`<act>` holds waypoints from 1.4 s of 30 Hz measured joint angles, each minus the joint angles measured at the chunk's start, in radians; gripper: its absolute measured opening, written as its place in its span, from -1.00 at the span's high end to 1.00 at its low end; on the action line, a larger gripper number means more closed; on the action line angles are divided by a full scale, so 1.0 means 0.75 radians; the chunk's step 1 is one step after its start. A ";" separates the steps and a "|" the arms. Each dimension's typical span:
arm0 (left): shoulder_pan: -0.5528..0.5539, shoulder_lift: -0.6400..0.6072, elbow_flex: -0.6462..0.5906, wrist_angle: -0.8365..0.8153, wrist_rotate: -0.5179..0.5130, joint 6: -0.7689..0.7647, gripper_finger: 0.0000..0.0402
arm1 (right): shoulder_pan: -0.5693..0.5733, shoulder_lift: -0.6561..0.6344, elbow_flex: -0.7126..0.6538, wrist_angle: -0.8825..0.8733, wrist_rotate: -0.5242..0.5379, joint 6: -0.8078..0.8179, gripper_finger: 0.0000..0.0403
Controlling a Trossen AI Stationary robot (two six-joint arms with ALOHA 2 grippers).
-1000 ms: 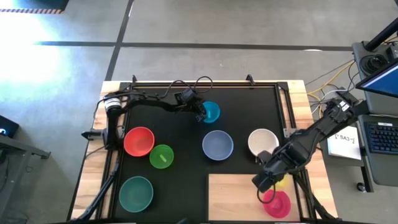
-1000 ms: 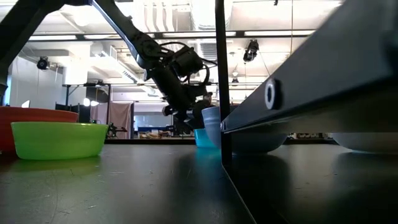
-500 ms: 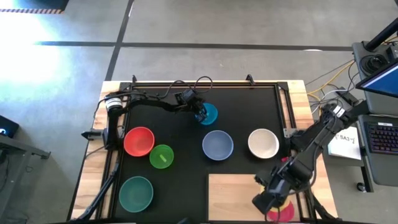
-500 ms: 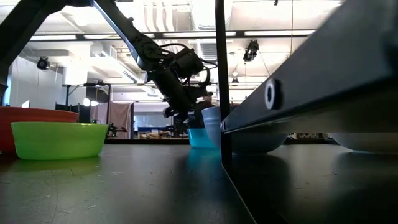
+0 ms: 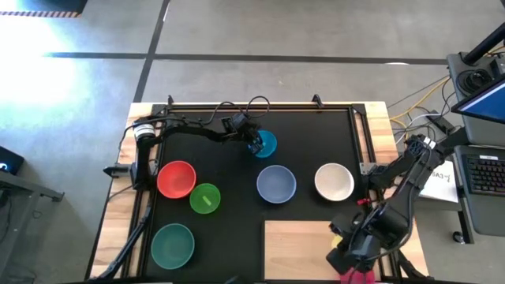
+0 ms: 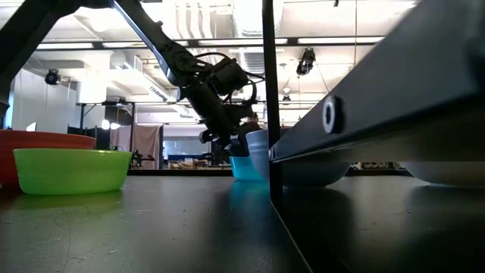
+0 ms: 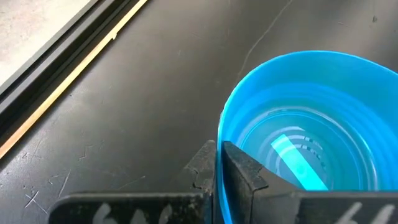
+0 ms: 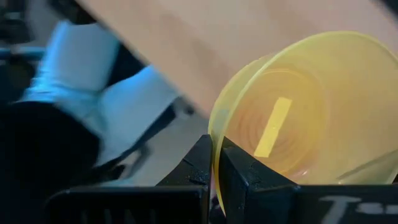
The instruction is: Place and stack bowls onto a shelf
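Note:
A blue bowl (image 5: pixel 267 143) sits on the black mat at the far middle, with my left gripper (image 7: pixel 217 163) shut on it. At the table's near right, my right gripper (image 5: pixel 345 259) is shut on a yellow bowl (image 8: pixel 292 112) and carries it over the right end of the wooden shelf (image 5: pixel 296 248). A magenta bowl (image 5: pixel 360 275) peeks out under that arm. Red (image 5: pixel 176 179), light green (image 5: pixel 205 198), teal-green (image 5: pixel 173 244), periwinkle (image 5: pixel 276 183) and white (image 5: pixel 334 181) bowls rest on the mat. My left gripper pinches the blue bowl's rim (image 7: pixel 221 134) on its left side, one finger inside the bowl and one outside. The fingers slant down from the table's left. The bowl stands upright with its base on the mat (image 6: pixel 244 168). My right gripper pinches the yellow bowl's rim (image 8: pixel 212 140), one finger inside the bowl and one outside. The bowl is lifted clear and tipped, its opening turned toward the wrist.
A black frame rail (image 6: pixel 268 91) stands close in the low view and hides the table's right part. Beyond the table's right edge lie a paper sheet (image 5: pixel 439 180) and a keyboard (image 5: pixel 483 175). Bare shelf surface lies left of the right arm.
My left gripper has shut on the blue bowl's rim, and the bowl has slid slightly toward the table's left. My right gripper has swung with the yellow bowl toward the table's near edge, over the magenta bowl, and risen a little.

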 joint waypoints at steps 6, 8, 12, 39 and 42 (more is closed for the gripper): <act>0.005 0.000 0.000 0.001 0.000 0.006 1.00 | 0.058 0.064 0.059 0.177 0.000 0.142 0.96; 0.006 0.000 0.000 0.001 0.000 0.008 1.00 | 0.079 0.106 0.073 0.200 -0.007 0.177 0.96; 0.009 0.000 0.000 0.002 0.000 0.008 1.00 | 0.121 0.182 0.102 0.196 -0.043 0.221 0.96; 0.010 -0.001 0.000 0.008 0.007 0.016 1.00 | 0.163 0.303 0.114 -0.137 -0.071 0.143 0.96; 0.010 -0.001 0.000 0.010 0.007 0.017 1.00 | 0.162 0.307 0.114 -0.131 -0.071 0.149 0.94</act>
